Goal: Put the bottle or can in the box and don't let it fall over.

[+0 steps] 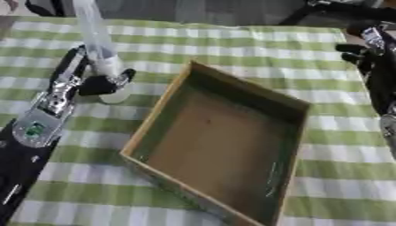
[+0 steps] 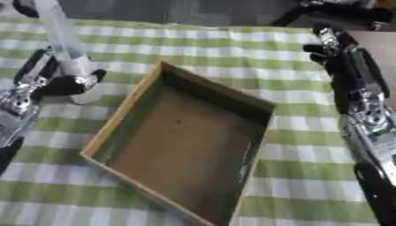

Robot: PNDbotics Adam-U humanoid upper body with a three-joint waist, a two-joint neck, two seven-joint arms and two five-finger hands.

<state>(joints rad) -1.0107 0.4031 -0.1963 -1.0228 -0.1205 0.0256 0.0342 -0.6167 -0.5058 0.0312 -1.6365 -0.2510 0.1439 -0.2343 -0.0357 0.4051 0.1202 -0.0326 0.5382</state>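
Note:
A tall pale translucent bottle stands on the checked cloth at the left, its base on the table. My left hand is curled round its lower part, fingers and thumb wrapping it. An open-topped brown box lies in the middle, turned askew, with nothing inside. The bottle is just outside the box's left wall. My right hand hovers at the far right, away from the box, with dark fingers relaxed and holding nothing.
A green and white checked cloth covers the table. My left forearm runs along the left edge and my right forearm along the right. Dark shapes lie beyond the far table edge.

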